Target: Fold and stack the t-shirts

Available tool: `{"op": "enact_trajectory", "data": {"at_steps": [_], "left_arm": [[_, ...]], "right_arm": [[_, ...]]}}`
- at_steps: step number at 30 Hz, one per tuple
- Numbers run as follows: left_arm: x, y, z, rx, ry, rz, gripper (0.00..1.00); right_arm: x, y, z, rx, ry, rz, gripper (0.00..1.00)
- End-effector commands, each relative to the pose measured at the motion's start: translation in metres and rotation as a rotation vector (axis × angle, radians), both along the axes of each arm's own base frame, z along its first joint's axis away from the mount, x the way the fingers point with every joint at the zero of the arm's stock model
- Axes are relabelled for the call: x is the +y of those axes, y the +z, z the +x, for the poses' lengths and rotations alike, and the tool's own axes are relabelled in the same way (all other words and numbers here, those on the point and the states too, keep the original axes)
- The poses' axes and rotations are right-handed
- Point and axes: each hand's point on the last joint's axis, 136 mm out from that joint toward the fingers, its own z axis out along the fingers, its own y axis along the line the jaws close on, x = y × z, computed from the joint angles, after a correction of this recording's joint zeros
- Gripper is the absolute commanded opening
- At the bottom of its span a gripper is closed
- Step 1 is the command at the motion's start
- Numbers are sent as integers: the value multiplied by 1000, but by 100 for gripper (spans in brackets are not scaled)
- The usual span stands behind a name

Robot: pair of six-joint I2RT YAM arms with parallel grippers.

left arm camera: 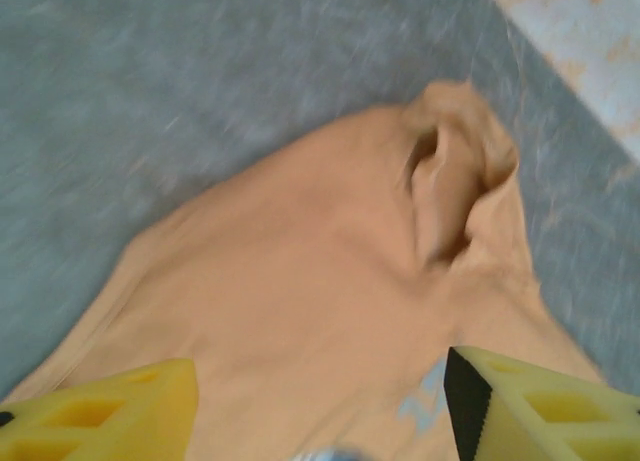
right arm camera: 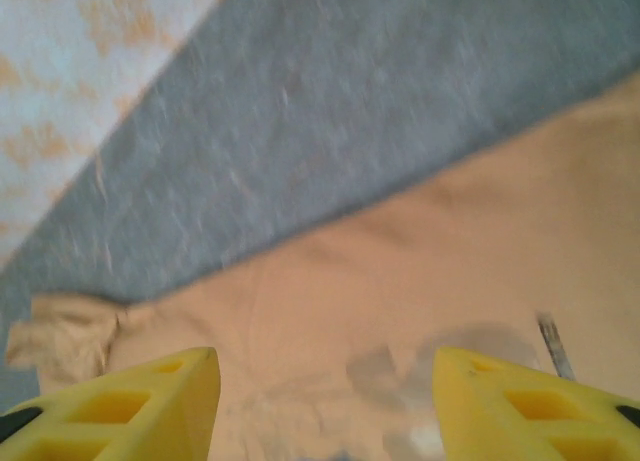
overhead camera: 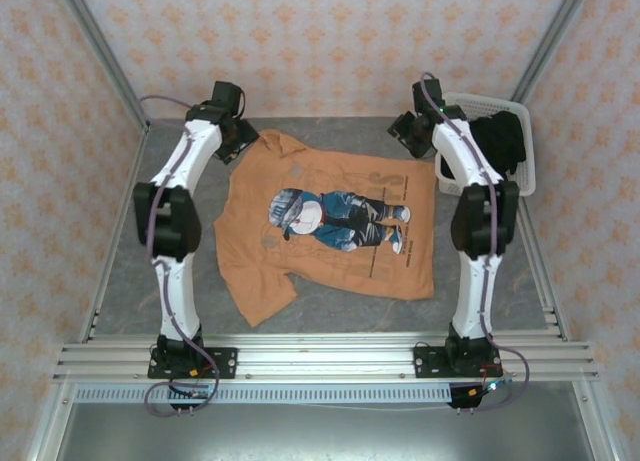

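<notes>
Three papered walls close in the table: a far wall (overhead camera: 330,41), a left wall (overhead camera: 50,181) and a right wall (overhead camera: 600,181), all pale pink with a repeating orange motif. A bare aluminium left post (overhead camera: 100,51) and right post (overhead camera: 548,41) slant up from the far corners. The table top (overhead camera: 150,271) is mottled grey, perhaps a felt-like mat, though the close views are too blurred to be sure. Parallel aluminium rails (overhead camera: 320,359) run along the near edge. Nearer still come a white slotted strip (overhead camera: 320,393) and a dull grey metal sheet (overhead camera: 320,431). The light is soft and even, casting only faint shadows.
</notes>
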Motion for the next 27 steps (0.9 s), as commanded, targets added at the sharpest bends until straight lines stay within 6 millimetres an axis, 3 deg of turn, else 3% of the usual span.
{"op": "enact_trajectory", "data": {"at_steps": [1, 4, 6, 9, 13, 19, 24, 27], "left_arm": [[-7, 16, -75, 50, -25, -23, 61], [-20, -24, -136, 175, -51, -65, 58], [-32, -45, -161, 204, -58, -106, 55], [-50, -69, -172, 219, -67, -163, 51], [-54, -93, -163, 253, -60, -142, 50], [-35, -128, -155, 345, -8, -52, 44], [-13, -159, -140, 394, 77, -75, 43], [0, -159, -123, 390, 102, -65, 43]], "right_arm": [[4, 36, -32, -110, -35, 61, 54], [16, 10, -80, -26, 2, 67, 46], [24, -16, -111, 48, 25, 79, 39], [26, -52, -150, 149, 30, 89, 32], [26, -92, -174, 262, 37, 87, 32], [22, -135, -169, 349, 38, 20, 32], [23, -162, -143, 432, 43, -31, 32], [24, -174, -126, 469, 41, -48, 32]]}}
